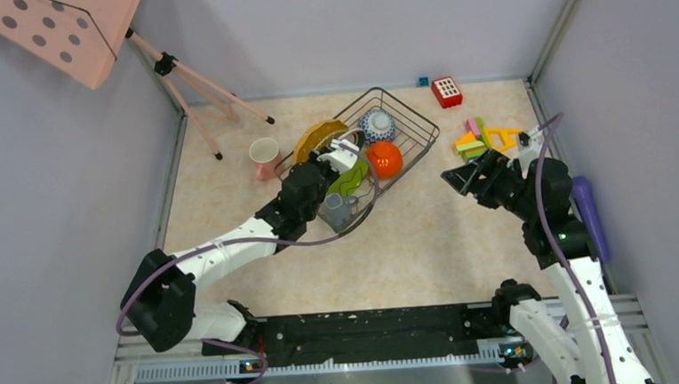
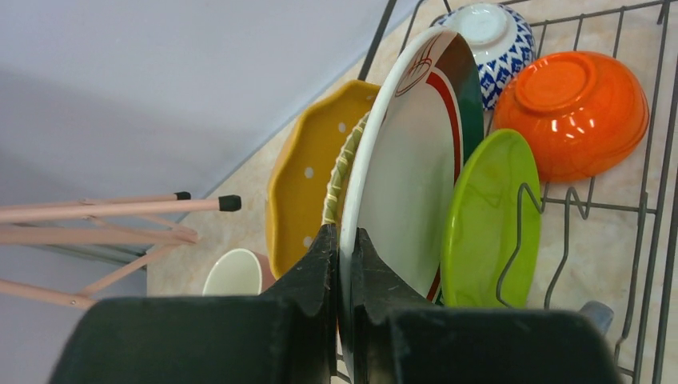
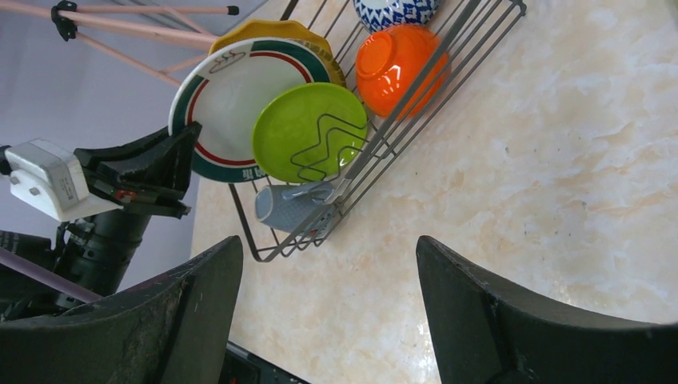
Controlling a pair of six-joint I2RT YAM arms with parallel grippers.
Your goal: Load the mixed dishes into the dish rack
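Note:
The dish rack [image 1: 422, 130] is a dark wire basket at the table's middle back. My left gripper [image 2: 344, 240] is shut on the rim of the white green-rimmed plate [image 2: 408, 176], which stands on edge in the rack. Behind it stand a yellow scalloped plate [image 2: 308, 184] and the edge of another yellow plate [image 2: 344, 160]. In front of it leans the lime green plate [image 2: 488, 216]. The orange-red bowl [image 2: 572, 112] and the patterned bowl [image 2: 492, 40] lie in the rack's far end, the grey mug [image 3: 288, 206] in its near corner. The pink mug [image 1: 264, 156] stands on the table left of the rack. My right gripper [image 3: 328, 256] hangs open over bare table, right of the rack.
Coloured toy blocks [image 1: 484, 137] and a red block [image 1: 446, 90] lie at the back right. A purple cylinder [image 1: 589, 212] lies along the right wall by the right arm. A pink tripod [image 1: 196, 85] stands at the back left under a dotted board [image 1: 68, 26].

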